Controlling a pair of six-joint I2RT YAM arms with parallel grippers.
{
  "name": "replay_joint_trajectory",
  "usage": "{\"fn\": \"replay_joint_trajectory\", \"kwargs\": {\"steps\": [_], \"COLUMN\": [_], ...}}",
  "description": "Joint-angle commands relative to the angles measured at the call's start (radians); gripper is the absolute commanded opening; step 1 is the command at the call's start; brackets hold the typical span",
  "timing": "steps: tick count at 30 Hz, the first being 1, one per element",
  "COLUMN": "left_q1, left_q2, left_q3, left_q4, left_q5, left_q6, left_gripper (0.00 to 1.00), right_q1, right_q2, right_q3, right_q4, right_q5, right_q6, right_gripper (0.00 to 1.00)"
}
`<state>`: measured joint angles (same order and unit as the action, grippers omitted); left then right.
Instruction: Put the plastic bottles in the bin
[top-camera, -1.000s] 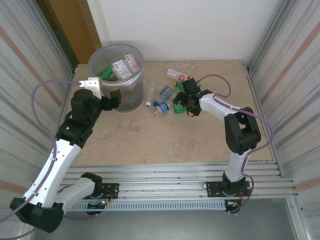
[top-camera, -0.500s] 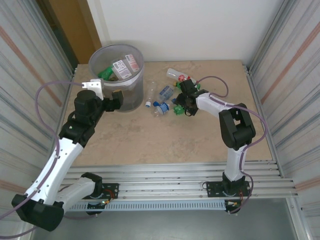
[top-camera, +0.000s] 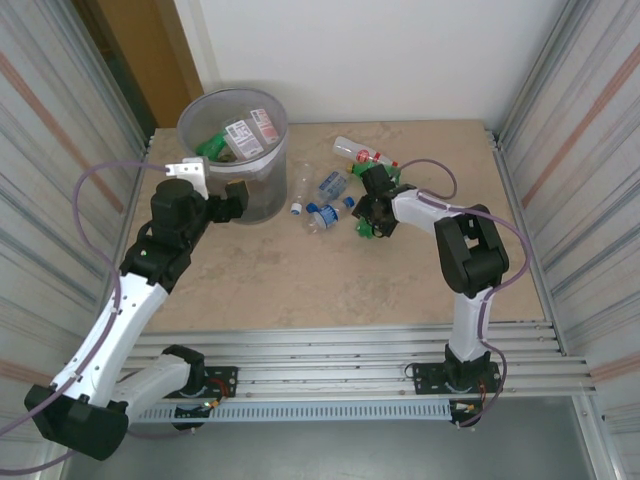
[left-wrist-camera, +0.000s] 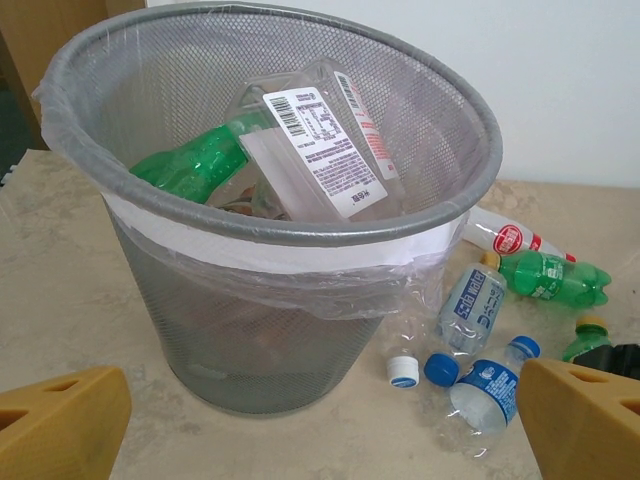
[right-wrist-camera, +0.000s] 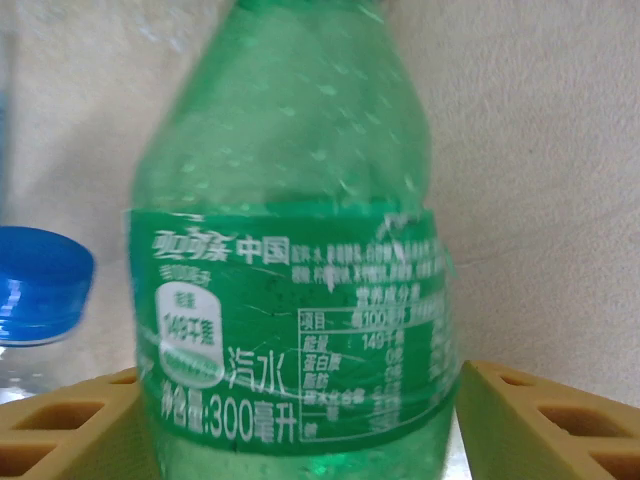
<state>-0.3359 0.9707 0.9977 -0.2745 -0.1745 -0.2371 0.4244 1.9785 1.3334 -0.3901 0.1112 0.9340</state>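
Observation:
The bin (top-camera: 283, 130) stands at the far left of the table, and bottles lie inside it, a green one (left-wrist-camera: 195, 160) and a clear one with a white label (left-wrist-camera: 320, 150) among them. Right of it lie several loose plastic bottles: a white-capped clear one (top-camera: 300, 195), a blue-labelled one (top-camera: 330, 185), a blue-capped one (top-camera: 320, 215) and a red-labelled one (top-camera: 358, 152). My right gripper (top-camera: 372, 215) is low on the table, its yellow fingers (right-wrist-camera: 540, 420) closed against the sides of a green bottle (right-wrist-camera: 290, 250). My left gripper (top-camera: 230, 198) hangs open beside the bin's wall.
Another green bottle (left-wrist-camera: 550, 278) lies beyond the pile, toward the back wall. Striped curtains in metal frames hem the table in on the left (top-camera: 60, 120) and right (top-camera: 580, 120). Bare tabletop (top-camera: 330, 280) stretches in front of the pile, toward the arm bases.
My right gripper's fingers have come together round the green bottle, and gripper and bottle have shifted slightly toward the near side. The left arm has edged a little closer to the bin.

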Motion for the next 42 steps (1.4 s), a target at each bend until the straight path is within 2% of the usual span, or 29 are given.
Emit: {"fn": "replay_joint_trajectory", "kwargs": {"steps": [1,11,21,27,33,42], "left_q1": [-0.002,-0.002,0.0,0.0,-0.006,-0.063], "left_q2": [0.003,0.012,0.026,0.059,0.116,0.252], "left_q3": [-0.014,-0.02,-0.018,-0.009,0.011,0.108], "left_q4": [0.044,0.056,0.088,0.137,0.231,0.318], "left_q5": [0.01,0.023,0.097,0.214,0.411,0.685], "left_q6": [-0.018,-0.032,-0.069,-0.116,-0.181,-0.232], "left_gripper": [0.99,0.99,0.99,0.98,0.97,0.96], "right_q1": [-0.007,-0.006,0.061,0.117,0.175,0.253], "right_q2": [0.024,-0.009,-0.229,-0.413,-0.569,-0.68], "right_q3": [-0.015,-0.069,-0.169,-0.266,-0.35,-0.385], "right_q4": [-0.017,-0.016,0.031,0.177,0.371,0.551], "right_q5": [-0.002,0.001,0.111,0.101,0.024,-0.101], "right_q6": [-0.02,-0.066,-0.202,-0.294,-0.397,-0.527], "right_gripper": [0.69,0.5,0.45,0.44,0.44,0.43]}}
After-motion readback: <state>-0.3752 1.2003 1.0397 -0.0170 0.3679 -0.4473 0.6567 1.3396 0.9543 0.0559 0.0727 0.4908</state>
